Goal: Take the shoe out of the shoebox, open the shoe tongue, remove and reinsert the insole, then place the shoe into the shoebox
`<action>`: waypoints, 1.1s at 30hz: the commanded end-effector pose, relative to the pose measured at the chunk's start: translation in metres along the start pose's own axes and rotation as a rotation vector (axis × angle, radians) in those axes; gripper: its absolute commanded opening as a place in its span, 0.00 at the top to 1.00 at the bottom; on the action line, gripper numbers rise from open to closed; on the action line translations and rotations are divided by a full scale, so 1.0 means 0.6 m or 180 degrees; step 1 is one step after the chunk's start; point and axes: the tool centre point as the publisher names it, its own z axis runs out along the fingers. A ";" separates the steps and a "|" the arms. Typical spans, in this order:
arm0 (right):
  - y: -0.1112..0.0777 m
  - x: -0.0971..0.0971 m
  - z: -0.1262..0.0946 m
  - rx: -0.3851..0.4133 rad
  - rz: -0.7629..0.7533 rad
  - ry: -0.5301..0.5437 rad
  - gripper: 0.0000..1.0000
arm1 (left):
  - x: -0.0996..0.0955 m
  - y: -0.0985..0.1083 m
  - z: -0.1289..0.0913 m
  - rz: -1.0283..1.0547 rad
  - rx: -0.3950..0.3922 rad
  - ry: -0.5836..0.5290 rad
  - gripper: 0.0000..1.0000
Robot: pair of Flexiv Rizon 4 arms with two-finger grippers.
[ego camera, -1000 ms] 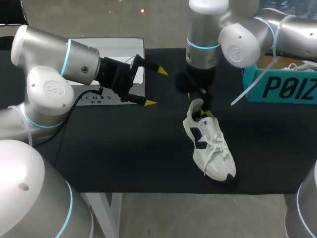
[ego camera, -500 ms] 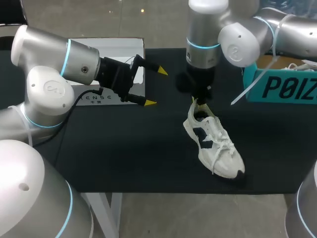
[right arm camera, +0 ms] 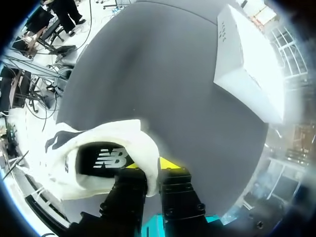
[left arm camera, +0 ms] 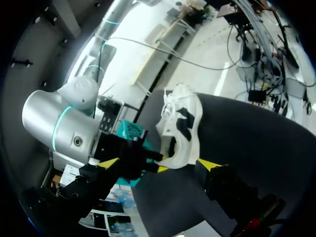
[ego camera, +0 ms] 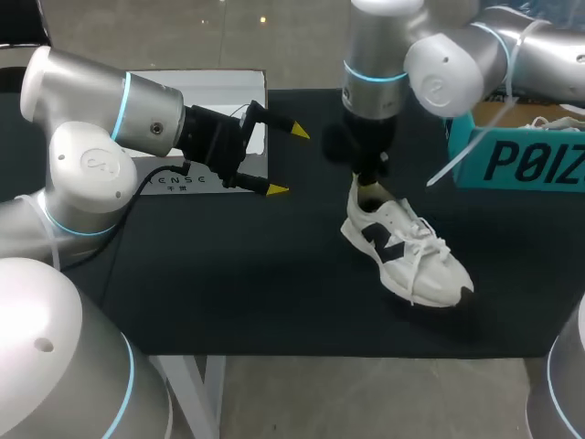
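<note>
Now my right tool (ego camera: 367,183), frame centre, pinches the shoe (ego camera: 407,259) heel; I should carry it to the teal shoebox before releasing. Meanwhile my left tool (ego camera: 284,161) gapes empty.

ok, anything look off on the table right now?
Nothing spilled or damaged. The white shoe hangs tilted over the table, laces loose, with the right pincer shut on its heel. The left pincer hangs open and empty, well clear of it.
</note>
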 end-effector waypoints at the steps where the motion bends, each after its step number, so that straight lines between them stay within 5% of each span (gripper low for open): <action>1: -0.009 0.016 -0.074 0.0091 0.0061 -0.0079 1.00 | 0.001 0.000 -0.001 0.0003 -0.0002 0.0006 0.00; 8: -0.050 0.020 -0.185 0.0339 0.0195 -0.0226 1.00 | 0.001 0.000 -0.001 0.0003 -0.0002 0.0006 0.00; 17: -0.163 0.045 -0.300 0.0653 0.0432 -0.0350 1.00 | 0.001 0.000 -0.001 0.0003 -0.0002 0.0006 0.00; 27: -0.270 0.096 -0.331 0.0702 0.0682 -0.0289 1.00 | 0.001 0.000 -0.001 0.0003 -0.0002 0.0006 0.00; 33: -0.283 0.103 -0.347 0.0560 0.0446 -0.0400 1.00 | 0.001 0.000 -0.001 0.0003 -0.0002 0.0006 0.00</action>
